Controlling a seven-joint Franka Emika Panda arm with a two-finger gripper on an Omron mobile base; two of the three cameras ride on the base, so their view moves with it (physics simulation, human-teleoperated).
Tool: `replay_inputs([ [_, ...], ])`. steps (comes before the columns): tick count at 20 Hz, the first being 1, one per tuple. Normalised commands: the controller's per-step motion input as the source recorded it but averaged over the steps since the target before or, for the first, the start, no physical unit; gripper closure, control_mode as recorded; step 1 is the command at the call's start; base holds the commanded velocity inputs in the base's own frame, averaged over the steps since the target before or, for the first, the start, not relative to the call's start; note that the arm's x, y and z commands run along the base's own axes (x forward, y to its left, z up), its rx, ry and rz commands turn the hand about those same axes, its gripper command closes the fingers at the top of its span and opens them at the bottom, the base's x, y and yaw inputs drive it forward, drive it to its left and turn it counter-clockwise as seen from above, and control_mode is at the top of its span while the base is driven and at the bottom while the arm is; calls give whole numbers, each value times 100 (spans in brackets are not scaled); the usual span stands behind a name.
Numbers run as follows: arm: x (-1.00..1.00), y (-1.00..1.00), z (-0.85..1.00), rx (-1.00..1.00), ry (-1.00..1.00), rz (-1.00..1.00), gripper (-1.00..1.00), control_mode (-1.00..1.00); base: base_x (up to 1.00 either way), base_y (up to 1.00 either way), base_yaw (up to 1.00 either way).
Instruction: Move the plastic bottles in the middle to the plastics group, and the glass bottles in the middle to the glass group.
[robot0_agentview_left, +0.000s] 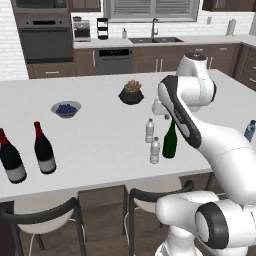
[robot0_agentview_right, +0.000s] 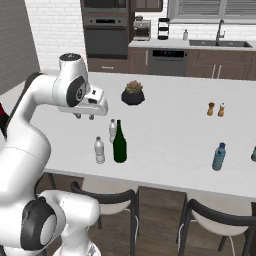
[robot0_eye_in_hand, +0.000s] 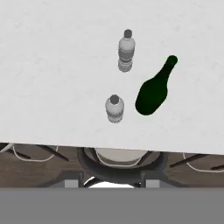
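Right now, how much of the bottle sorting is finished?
Nothing looks done. Both clear plastic bottles and the green glass bottle stand mid-counter. The gripper hovers above them, holding nothing. All three moves remain: to the teal bottle and the wine bottles.

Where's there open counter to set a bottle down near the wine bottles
Bare counter lies between the wine bottles and the clear water bottles, in front of the blue bowl. It is crowded where the green bottle stands close beside the water bottles.

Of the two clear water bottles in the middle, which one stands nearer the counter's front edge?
The clear bottle left of the green glass bottle, close to the stools' edge. The other clear bottle stands farther back, behind the green one.
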Motion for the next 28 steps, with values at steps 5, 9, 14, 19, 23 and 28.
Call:
replay_inputs([
  [5,-9,-14,-28,11,19,9,-100,-100,0,0,0],
  [9,10,-5,-91,3,13,-2,-100,-100,0,0,0],
  [14,16,1,-61,0,1,-13,-100,-100,0,0,0],
  [19,28,7,-40,-3,1,-10,-100,-100,0,0,0],
  [23,37,21,-13,-6,-3,-9,-100,-100,0,0,0],
  [28,39,17,-19,-2,-3,-11,-100,-100,0,0,0],
])
